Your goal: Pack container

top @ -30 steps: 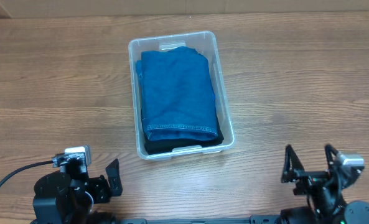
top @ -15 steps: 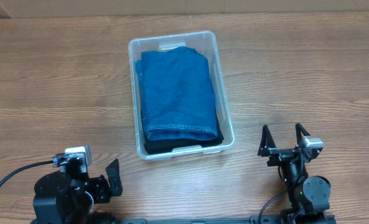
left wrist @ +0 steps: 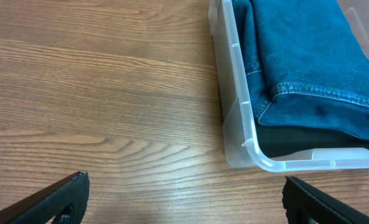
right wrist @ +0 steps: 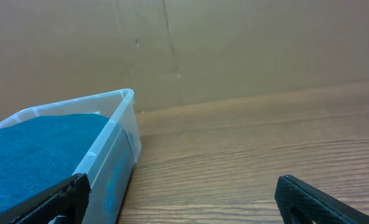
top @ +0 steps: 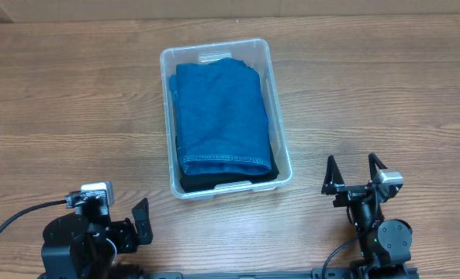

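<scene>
The clear plastic container (top: pixel 165 62) stands at the table's middle. Folded blue jeans (top: pixel 220 116) lie in it on top of a dark garment (top: pixel 226 183). In the left wrist view the container's near corner (left wrist: pixel 246 140) holds the jeans (left wrist: pixel 308 56) over the dark garment (left wrist: pixel 296 135). In the right wrist view the container (right wrist: pixel 109 155) is at the left with blue cloth (right wrist: pixel 35 149) inside. My left gripper (top: pixel 140 221) is open and empty at the near left; its fingers (left wrist: pixel 184 199) frame bare wood. My right gripper (top: pixel 355 174) is open and empty at the near right (right wrist: pixel 184 199).
A brown cardboard wall (right wrist: pixel 234 43) runs along the table's far edge. Bare wooden tabletop (top: pixel 385 93) lies on both sides of the container. A black cable (top: pixel 12 221) trails from the left arm.
My right arm swung left and forward from the near right corner between one second and half a second ago. Since then nothing has moved. The left arm stayed still.
</scene>
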`<act>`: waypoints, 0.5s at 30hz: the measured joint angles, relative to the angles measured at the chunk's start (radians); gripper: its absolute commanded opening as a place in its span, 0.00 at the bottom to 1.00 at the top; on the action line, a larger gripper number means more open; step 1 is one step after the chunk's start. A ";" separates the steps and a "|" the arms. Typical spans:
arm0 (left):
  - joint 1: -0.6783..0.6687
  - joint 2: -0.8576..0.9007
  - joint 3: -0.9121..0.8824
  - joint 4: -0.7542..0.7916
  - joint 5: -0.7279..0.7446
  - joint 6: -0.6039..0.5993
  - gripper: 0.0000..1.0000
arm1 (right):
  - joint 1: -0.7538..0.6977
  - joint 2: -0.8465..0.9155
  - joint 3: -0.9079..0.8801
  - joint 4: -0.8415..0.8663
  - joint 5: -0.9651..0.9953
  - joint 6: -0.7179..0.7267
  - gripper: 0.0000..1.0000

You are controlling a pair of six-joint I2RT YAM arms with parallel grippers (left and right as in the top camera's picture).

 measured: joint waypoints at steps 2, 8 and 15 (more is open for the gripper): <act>0.000 0.000 0.000 0.000 0.000 0.000 1.00 | 0.000 0.000 0.000 0.000 0.001 0.000 1.00; 0.000 -0.079 -0.066 0.062 -0.019 0.005 1.00 | 0.000 0.000 0.000 0.001 0.004 0.000 1.00; 0.000 -0.380 -0.533 0.602 -0.003 0.096 1.00 | 0.000 0.000 0.000 0.000 0.004 0.000 1.00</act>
